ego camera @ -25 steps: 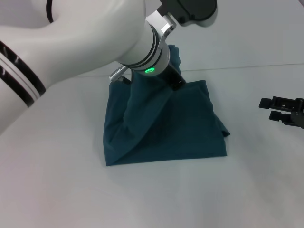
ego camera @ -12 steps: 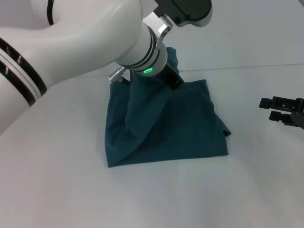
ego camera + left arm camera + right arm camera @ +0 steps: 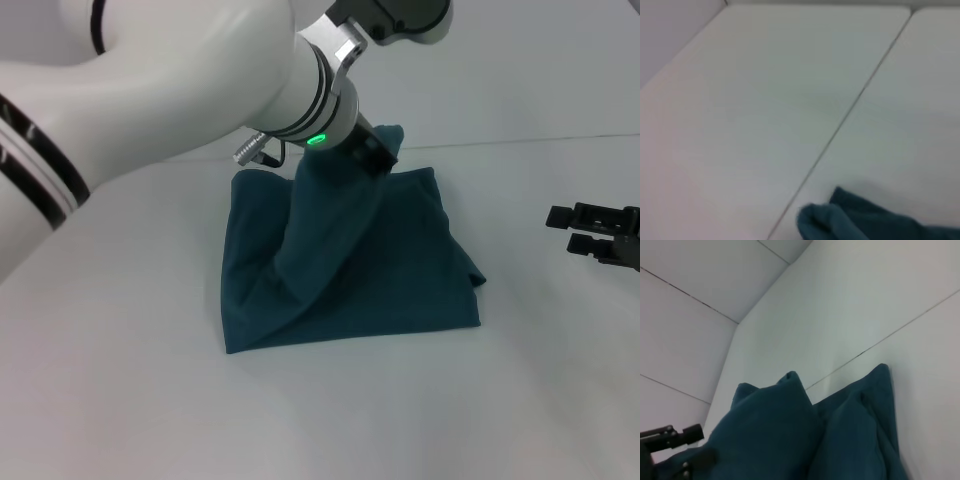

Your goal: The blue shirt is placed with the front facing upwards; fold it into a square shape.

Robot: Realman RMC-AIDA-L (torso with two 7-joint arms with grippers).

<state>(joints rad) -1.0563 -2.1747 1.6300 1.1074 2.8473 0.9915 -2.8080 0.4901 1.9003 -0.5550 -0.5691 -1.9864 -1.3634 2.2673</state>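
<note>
The blue shirt (image 3: 400,270) lies folded into a rough rectangle on the white table (image 3: 150,400); its lettering and collar are hidden. My left gripper (image 3: 376,156) is above the shirt's far edge. It is shut on a fold of the shirt and holds it up, so the cloth hangs in a ridge down to the near left corner. A tip of cloth sticks out past the fingers. A bit of the shirt shows in the left wrist view (image 3: 855,220), and the raised fold shows in the right wrist view (image 3: 770,430). My right gripper (image 3: 570,229) is open and idle at the right, apart from the shirt.
A seam (image 3: 530,139) runs across the table just behind the shirt. My large white left arm (image 3: 180,90) reaches in from the left, over the back left part of the table. Bare table surface surrounds the shirt.
My left gripper has moved to the right with the held fold, drawing the raised ridge of cloth across the shirt. The right arm has not moved.
</note>
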